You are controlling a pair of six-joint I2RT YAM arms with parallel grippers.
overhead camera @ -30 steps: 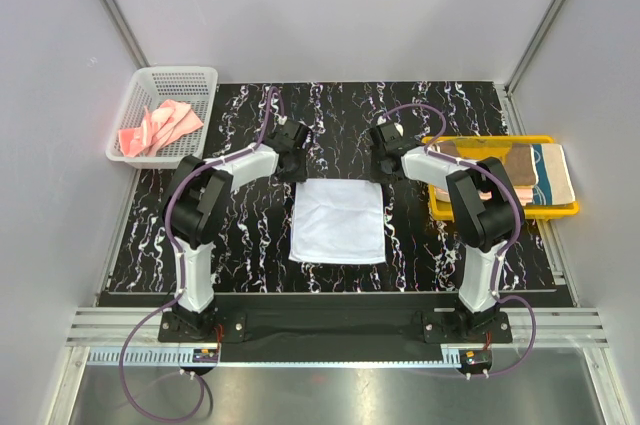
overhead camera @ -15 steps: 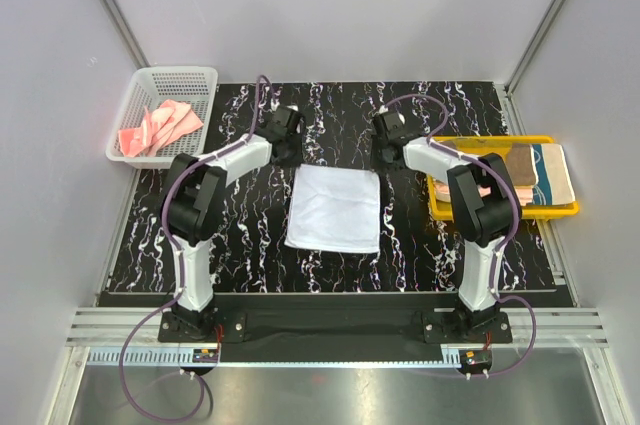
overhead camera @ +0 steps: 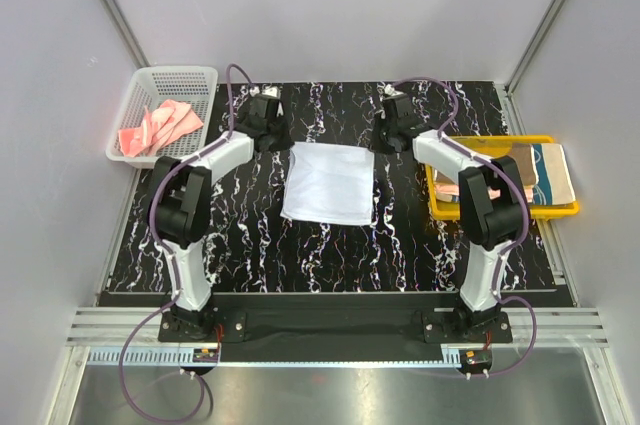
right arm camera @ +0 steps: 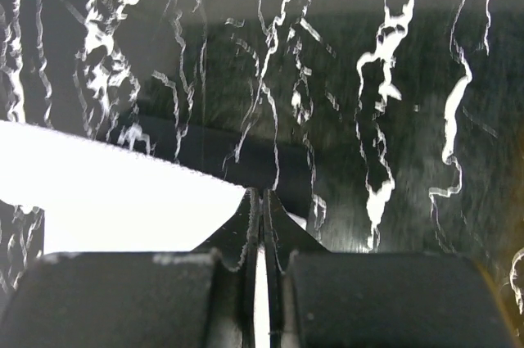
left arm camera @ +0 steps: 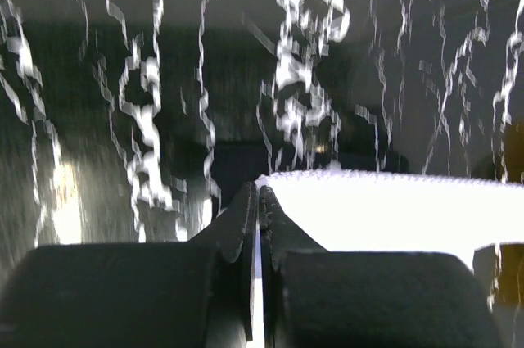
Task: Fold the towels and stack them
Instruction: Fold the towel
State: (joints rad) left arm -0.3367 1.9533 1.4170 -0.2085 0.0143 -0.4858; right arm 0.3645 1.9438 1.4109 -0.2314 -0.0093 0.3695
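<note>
While the light blue-white towel lies at frame centre, left gripper and right gripper each pinch one upper corner, jaws pressed together.

No writing, label, brand, number or sign can be read anywhere in these views: none on the white towel, the pink towels, the basket, the folded towels, the yellow tray or the marbled surface.
</note>
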